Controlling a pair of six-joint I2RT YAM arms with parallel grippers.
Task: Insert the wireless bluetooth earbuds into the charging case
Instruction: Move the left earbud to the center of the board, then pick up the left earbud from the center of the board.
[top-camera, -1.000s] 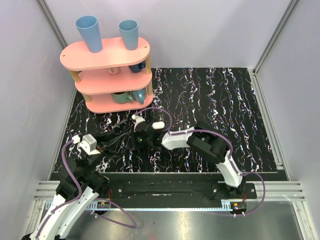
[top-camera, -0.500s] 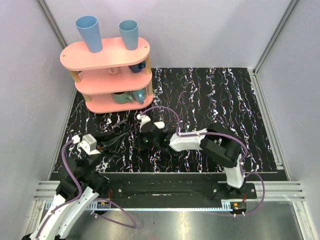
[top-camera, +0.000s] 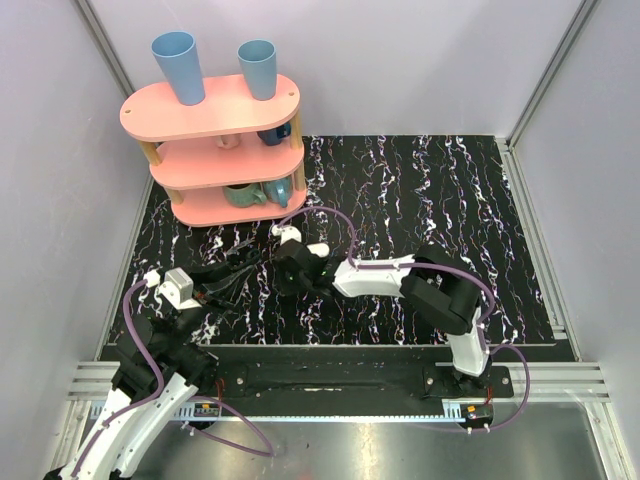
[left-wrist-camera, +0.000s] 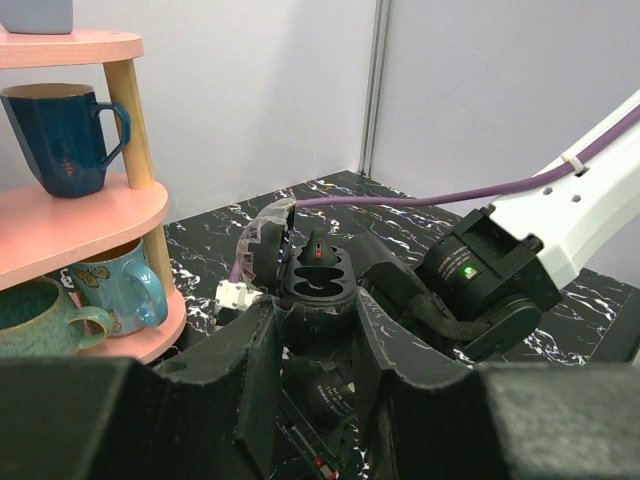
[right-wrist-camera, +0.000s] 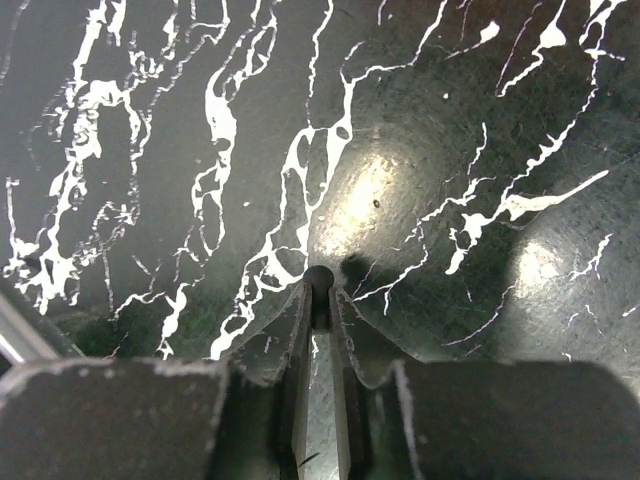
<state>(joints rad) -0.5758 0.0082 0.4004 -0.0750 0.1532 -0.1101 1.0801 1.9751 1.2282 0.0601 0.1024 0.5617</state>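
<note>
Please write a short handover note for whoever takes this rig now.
Left gripper: jaws apart, holding the charging case, close by the right one.
Right gripper: jaws almost shut, pointing down at the table; a black earbud sits at the tips.
Charging case: the black object in the left gripper; lid state unclear.
Earbuds: one at the right gripper's tips.
Done: nothing confirmed.
Left: both earbuds into the case.

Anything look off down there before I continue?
No. The right gripper is shut on a black earbud, visible at its tips. It also sits very close in front of the left gripper. The charging case is held in the left gripper.
</note>
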